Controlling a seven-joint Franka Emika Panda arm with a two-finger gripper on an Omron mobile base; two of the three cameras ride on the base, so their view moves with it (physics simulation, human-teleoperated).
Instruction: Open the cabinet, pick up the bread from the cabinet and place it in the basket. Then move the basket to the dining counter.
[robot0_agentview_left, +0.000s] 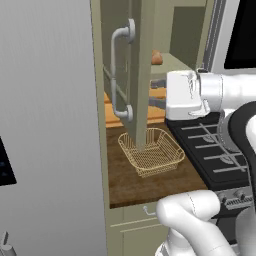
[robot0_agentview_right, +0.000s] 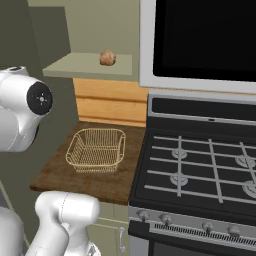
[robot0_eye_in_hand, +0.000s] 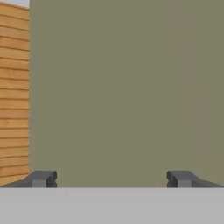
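I am looking over the arm from the left base view, and the cabinet (robot0_agentview_left: 142, 75) is standing open, its olive door swung out edge-on toward me with the curved silver handle (robot0_agentview_left: 120, 75) showing at about 12 o'clock from the picture's centre. The white hand is sitting just to the right of that door edge, at roughly 3 o'clock from it.

In the hand view the gripper (robot0_eye_in_hand: 111, 179) is facing a flat olive panel. Its two dark fingertips (robot0_eye_in_hand: 41, 178) are standing wide apart at the bottom corners, released, with nothing between them. A strip of light wooden planks (robot0_eye_in_hand: 14, 92) is running down the 9 o'clock side of that view.

The bread (robot0_agentview_right: 107, 58) is resting on the cabinet shelf (robot0_agentview_right: 80, 66), at about 11 o'clock in the right base view, a small tan roll sitting alone on the pale green board. In the left base view I am seeing it as a brown lump peeking out past the door edge.

The basket (robot0_agentview_right: 96, 150) is sitting on the short dark wood worktop (robot0_agentview_right: 60, 177), below the shelf and slightly toward 7 o'clock from the bread, well apart from it. It is holding nothing. From the left base view the open door is crossing in front of part of its rim.

The stove (robot0_agentview_right: 200, 175) is lying just beside the worktop at 3 o'clock from the basket, and the dark-fronted microwave (robot0_agentview_right: 200, 40) is hanging above it. A tall grey appliance (robot0_agentview_left: 47, 125) is taking up the 9 o'clock half of the left base view.
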